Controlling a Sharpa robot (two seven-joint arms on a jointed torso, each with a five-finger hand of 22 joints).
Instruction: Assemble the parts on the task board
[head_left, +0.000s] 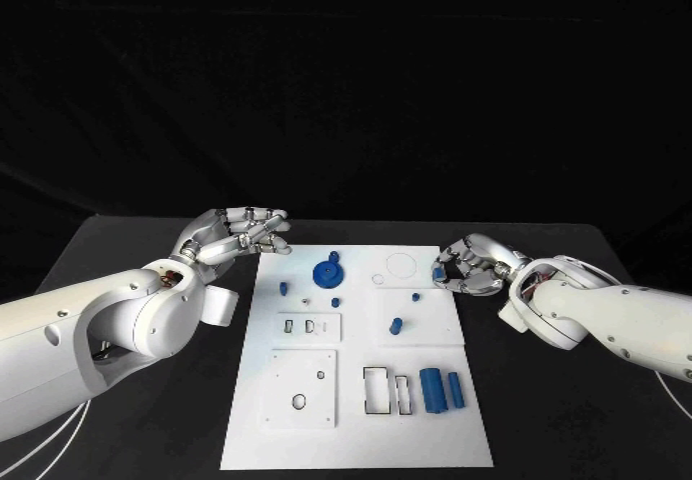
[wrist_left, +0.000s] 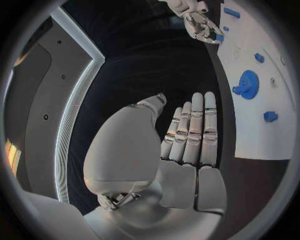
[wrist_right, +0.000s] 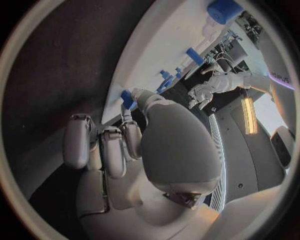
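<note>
My left hand (head_left: 238, 233) hangs over the black table (head_left: 130, 250) just off the far left corner of the task board (head_left: 346, 440). Its fingers (wrist_left: 194, 125) are straight, side by side, with nothing in them. My right hand (head_left: 464, 268) sits at the board's right edge near the far corner, fingers curled inward; a small blue part (wrist_right: 127, 98) shows right at its fingertips, but I cannot tell whether I hold it or only touch it. On the board, a blue gear (head_left: 329, 271) lies near the far edge, with small blue pegs (head_left: 336, 301) close beside it. A blue piece (head_left: 395, 325) stands on the raised plate toward the right edge. Two blue cylinders (head_left: 441, 388) lie side by side near the right edge, toward the near end, beside empty rectangular slots (head_left: 387, 390).
</note>
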